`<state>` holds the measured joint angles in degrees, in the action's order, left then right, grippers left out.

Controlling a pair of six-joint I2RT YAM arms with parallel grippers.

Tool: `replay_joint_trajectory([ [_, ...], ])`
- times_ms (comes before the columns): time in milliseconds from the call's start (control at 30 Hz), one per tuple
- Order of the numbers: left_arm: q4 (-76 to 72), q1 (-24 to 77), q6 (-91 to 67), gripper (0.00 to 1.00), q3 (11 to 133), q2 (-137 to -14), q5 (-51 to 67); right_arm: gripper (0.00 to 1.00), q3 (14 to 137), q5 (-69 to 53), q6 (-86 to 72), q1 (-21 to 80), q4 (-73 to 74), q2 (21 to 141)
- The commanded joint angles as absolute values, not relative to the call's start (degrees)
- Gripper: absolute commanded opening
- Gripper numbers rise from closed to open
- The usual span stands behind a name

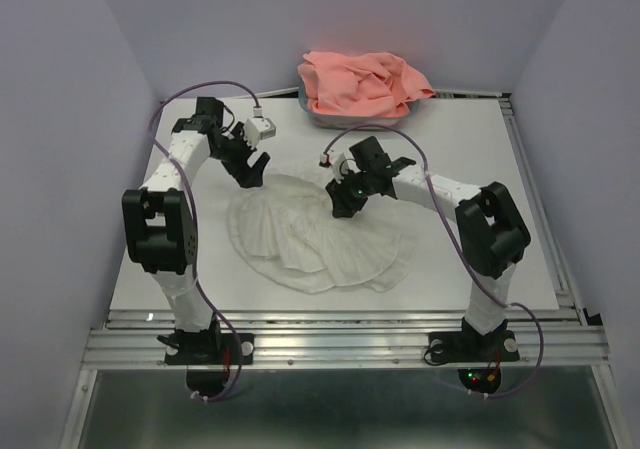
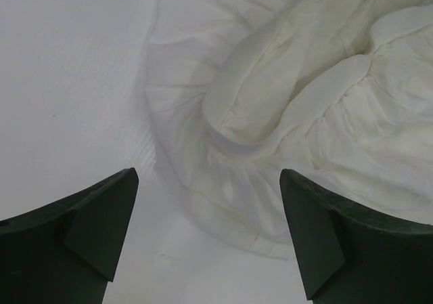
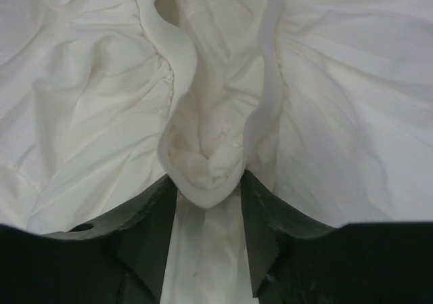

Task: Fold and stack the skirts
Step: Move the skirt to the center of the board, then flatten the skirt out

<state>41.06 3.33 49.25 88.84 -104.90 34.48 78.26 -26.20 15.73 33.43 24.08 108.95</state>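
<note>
The white pleated skirt [image 1: 320, 244] lies spread and rumpled on the middle of the white table. My right gripper [image 1: 340, 209] is down on the skirt's middle top and closing on a bunched fold of its waistband [image 3: 206, 175]. My left gripper [image 1: 250, 177] is open and empty, just above the skirt's far left edge; its view shows the skirt's hem [image 2: 223, 202] between the spread fingers [image 2: 101, 223]. The salmon-pink skirt [image 1: 362, 82] lies heaped in a tub at the back.
A teal plastic tub [image 1: 330, 119] stands at the table's back edge, mostly covered by the pink skirt. Bare table [image 1: 480, 169] lies to the right and left of the white skirt. Walls close in the sides.
</note>
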Motion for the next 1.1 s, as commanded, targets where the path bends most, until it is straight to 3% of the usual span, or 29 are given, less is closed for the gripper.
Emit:
replay_joint_trajectory([
  [0,42.01,3.25,54.04,0.99,91.23,-106.08,36.38,0.42,79.72,-25.23,18.19,35.06,23.38,108.11],
  [100,41.84,3.51,56.15,0.98,91.14,-106.78,37.00,0.33,79.80,-24.87,18.37,35.07,23.20,107.84],
  [200,41.31,3.52,58.44,0.93,91.49,-107.84,37.88,0.16,80.24,-24.26,18.54,35.07,23.29,107.58],
  [367,40.96,3.69,60.20,0.91,92.37,-109.86,40.25,0.01,80.68,-23.12,18.46,35.07,23.20,106.61],
  [567,40.52,5.10,63.98,0.88,89.48,-109.69,42.36,0.01,81.82,-21.01,17.58,35.07,23.20,105.64],
  [767,42.18,5.80,65.30,0.73,88.59,-110.48,44.30,0.01,83.05,-18.73,16.00,35.07,23.20,105.47],
  [1067,38.06,6.07,60.04,0.78,82.97,-106.53,41.75,0.01,83.76,-18.28,15.20,35.07,23.20,105.91],
])
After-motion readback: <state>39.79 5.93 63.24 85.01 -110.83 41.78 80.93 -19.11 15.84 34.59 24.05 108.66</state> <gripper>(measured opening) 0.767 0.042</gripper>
